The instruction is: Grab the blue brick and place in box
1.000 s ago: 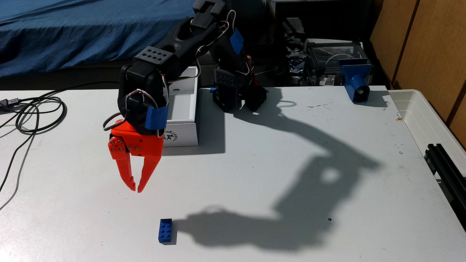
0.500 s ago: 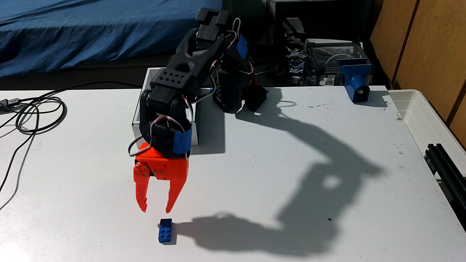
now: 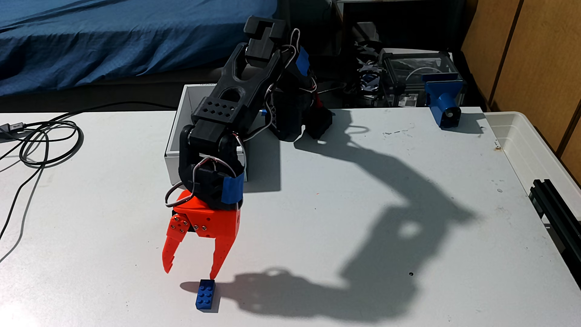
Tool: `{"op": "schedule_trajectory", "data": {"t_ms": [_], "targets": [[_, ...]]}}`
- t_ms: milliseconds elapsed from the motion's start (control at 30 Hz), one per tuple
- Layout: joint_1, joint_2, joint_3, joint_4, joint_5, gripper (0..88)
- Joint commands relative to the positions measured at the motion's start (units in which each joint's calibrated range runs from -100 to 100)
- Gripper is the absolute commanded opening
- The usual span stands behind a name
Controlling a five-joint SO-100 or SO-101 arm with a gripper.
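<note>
Now, fixed view, taken from the front of the table:
Pincer: the orange gripper (image 3: 191,273) hangs on the black arm (image 3: 232,103), fingers pointing down at the table (image 3: 314,220); its jaws stand wide apart with nothing between them.
Fingers: the one on the left of the view ends free above the tabletop; the one on the right of the view has its tip (image 3: 214,275) just at the far end of the brick, and whether it touches cannot be told.
Brick: the blue brick (image 3: 206,295) lies studs-up on the table near the front edge, long side running toward the camera, just in front of the gripper and slightly right of the gap between the fingers.
Box: the white box (image 3: 176,157) sits open behind the gripper, well apart from the brick, with the arm covering much of it.
Shadow: the arm's dark shadow (image 3: 361,267) spreads over the table to the right of the brick.
Other things: black cables (image 3: 47,141) coil at the left edge; a blue clamp-like part (image 3: 443,100) stands at the far right corner, beside a plastic bin (image 3: 528,147).
</note>
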Motion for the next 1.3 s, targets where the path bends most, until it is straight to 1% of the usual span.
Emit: {"op": "schedule_trajectory", "data": {"t_ms": [0,300,667,1133,1267], "targets": [[-0.65,-0.25,-2.32,-0.66,-0.38,26.1],[-0.87,-1.10,-2.32,0.03,-0.38,26.1],[-3.69,-0.25,-2.32,-0.91,-0.91,26.1],[-3.47,0.09,-2.14,-4.36,-0.86,25.9],[-3.25,2.45,-2.32,-6.17,-0.80,25.9]]}}
